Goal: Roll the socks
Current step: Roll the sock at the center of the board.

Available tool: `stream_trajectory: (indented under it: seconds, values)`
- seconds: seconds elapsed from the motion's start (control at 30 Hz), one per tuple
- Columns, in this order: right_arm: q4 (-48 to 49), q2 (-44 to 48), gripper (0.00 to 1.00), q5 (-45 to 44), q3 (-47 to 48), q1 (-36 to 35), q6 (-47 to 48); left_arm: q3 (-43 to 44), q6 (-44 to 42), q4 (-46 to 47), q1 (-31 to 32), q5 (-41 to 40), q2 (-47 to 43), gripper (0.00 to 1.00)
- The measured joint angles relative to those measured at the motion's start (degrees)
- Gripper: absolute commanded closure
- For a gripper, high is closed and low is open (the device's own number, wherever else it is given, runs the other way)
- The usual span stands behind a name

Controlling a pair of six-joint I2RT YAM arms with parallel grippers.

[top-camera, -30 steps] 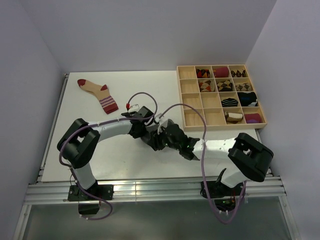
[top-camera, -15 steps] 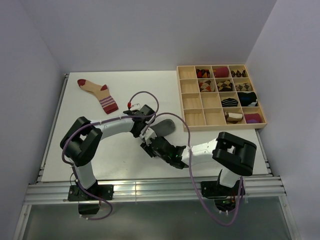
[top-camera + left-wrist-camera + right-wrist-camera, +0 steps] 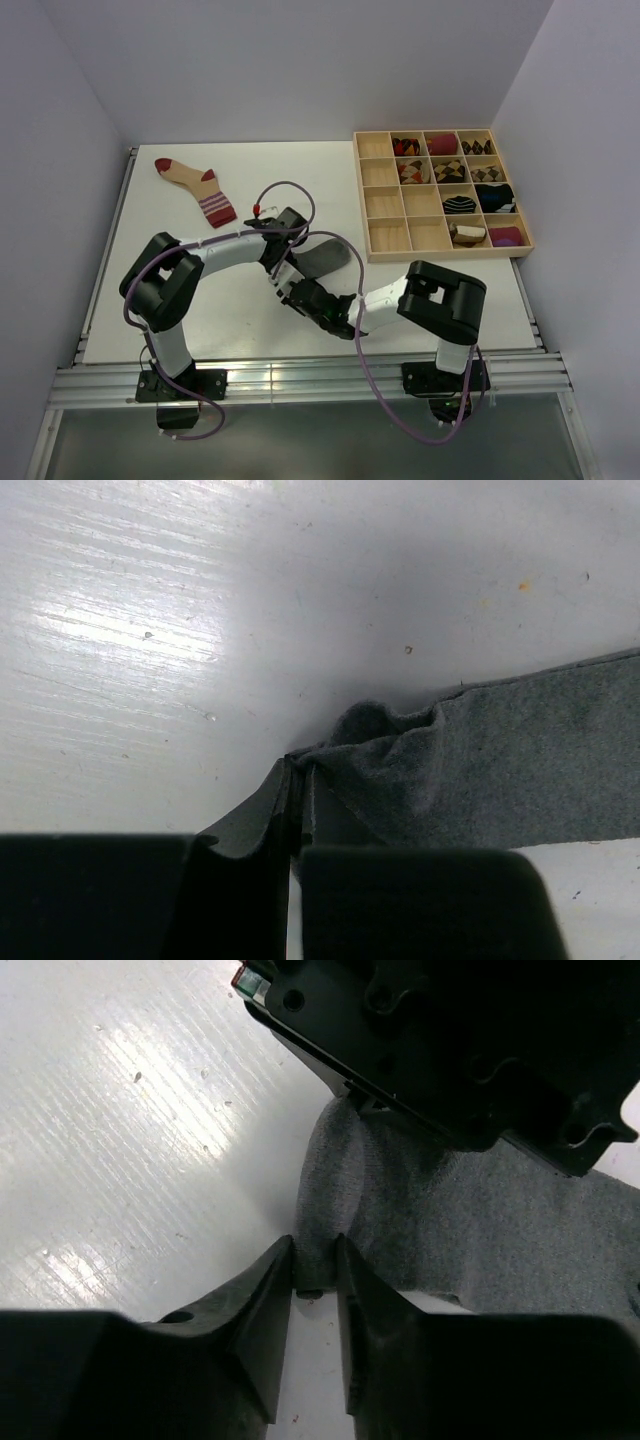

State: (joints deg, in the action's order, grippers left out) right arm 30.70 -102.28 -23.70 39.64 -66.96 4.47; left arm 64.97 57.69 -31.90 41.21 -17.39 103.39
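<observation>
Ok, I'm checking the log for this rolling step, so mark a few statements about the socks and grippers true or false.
1. The left gripper and right gripper are both shut on the grey sock. True.
2. The grey sock is rolled into a bundle. False: it lies mostly flat, bunched only at the pinched end.
3. The beige sock lies in the wooden tray. False: it lies on the table, far from the tray.
4. Several tray compartments hold sock bundles. True.
</observation>
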Motion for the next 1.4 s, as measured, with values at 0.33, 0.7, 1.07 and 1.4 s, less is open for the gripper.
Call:
stream_trajectory:
  seconds: [0.33, 0.7, 1.07, 1.4]
  values:
    - [0.5, -0.2, 1.00, 3.1, 0.1, 1.2, 0.3, -0.2, 0.5, 1.5, -0.4, 0.2, -0.1, 0.75]
    - [-5.7, 4.4, 1.00, 34.8, 0.6, 19.4, -12.2, -10.6, 7.9, 4.5, -3.6, -1.5, -12.1, 0.29]
    - [0.6, -4.5, 1.00, 63.7, 2.5, 31.5, -32.2, -26.3, 13.0, 17.0, -6.3, -2.6, -30.9, 0.21]
    - [18.5, -10.8, 1.00, 68.7, -5.0, 37.4, -57.1, -32.8, 12.6, 27.4, -4.9, 3.1, -31.9, 0.24]
